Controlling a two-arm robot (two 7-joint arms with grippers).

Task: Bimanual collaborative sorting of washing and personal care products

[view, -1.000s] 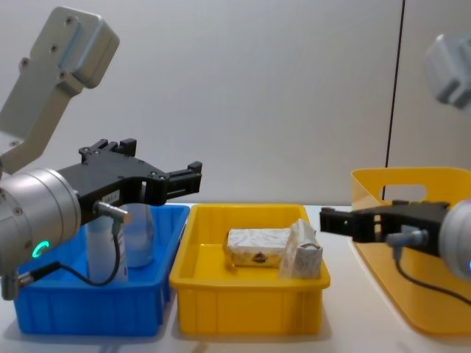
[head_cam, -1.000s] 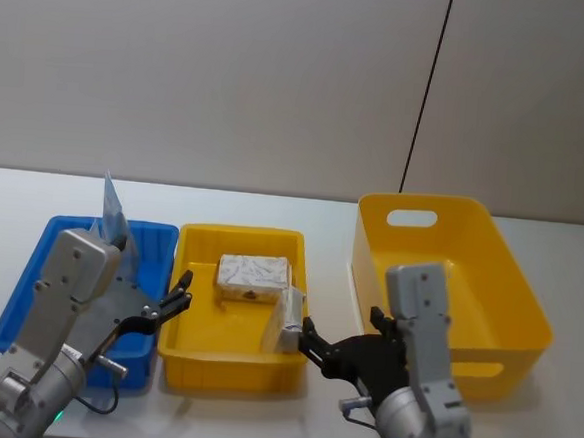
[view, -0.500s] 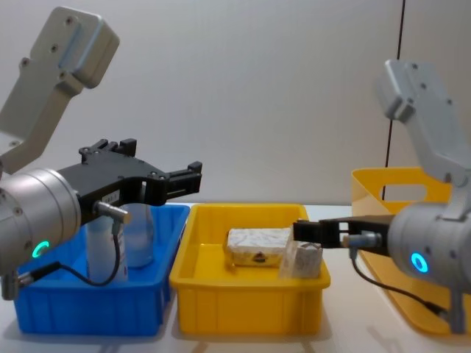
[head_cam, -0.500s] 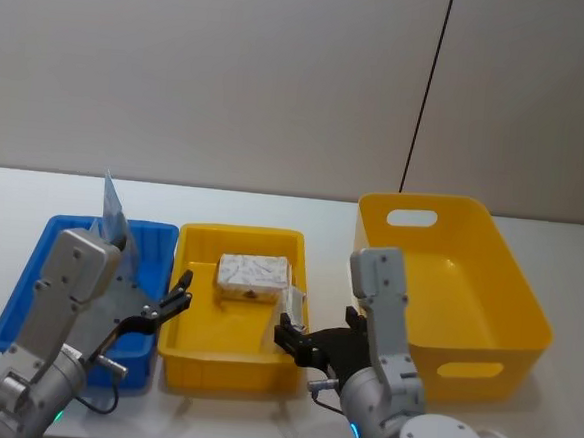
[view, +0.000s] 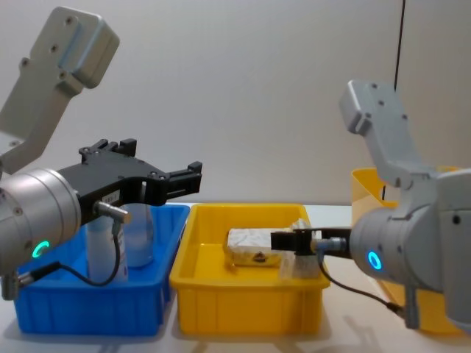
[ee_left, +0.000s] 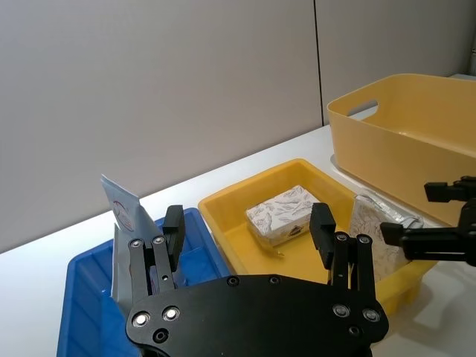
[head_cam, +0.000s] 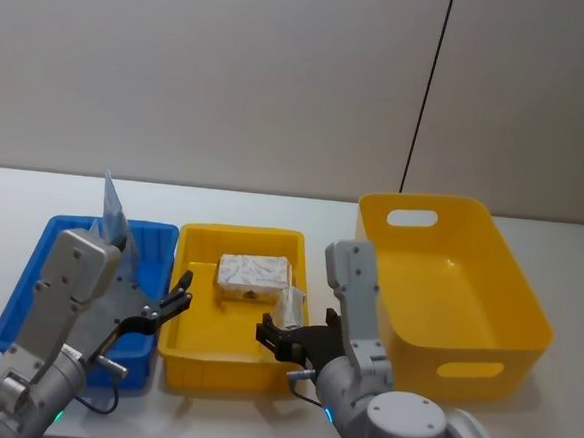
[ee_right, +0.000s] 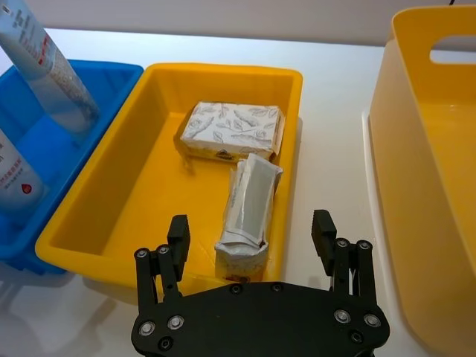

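Observation:
Two cream-white wrapped blocks are in the yellow tray (head_cam: 223, 370): one lies flat (ee_right: 232, 130) near its back. The other (ee_right: 251, 201) leans on edge by its right wall. My right gripper (ee_right: 251, 227) hangs open over the tray's front right corner, its jaws to either side of the leaning block's near end and above it. A slim clear tube (ee_right: 44, 71) and a light-blue-and-white tube with red marks (ee_right: 15, 175) stand in the blue tray (head_cam: 17, 305). My left gripper (view: 184, 176) is open and empty, above that tray's right side.
A big yellow tub (head_cam: 467, 291) with a handle slot stands on the white table to the right of the yellow tray, close beside my right arm. A grey wall rises behind the table.
My right arm has swung left, carrying its open gripper from in front of the tub to the leaning block in the yellow tray. The left arm has stayed still.

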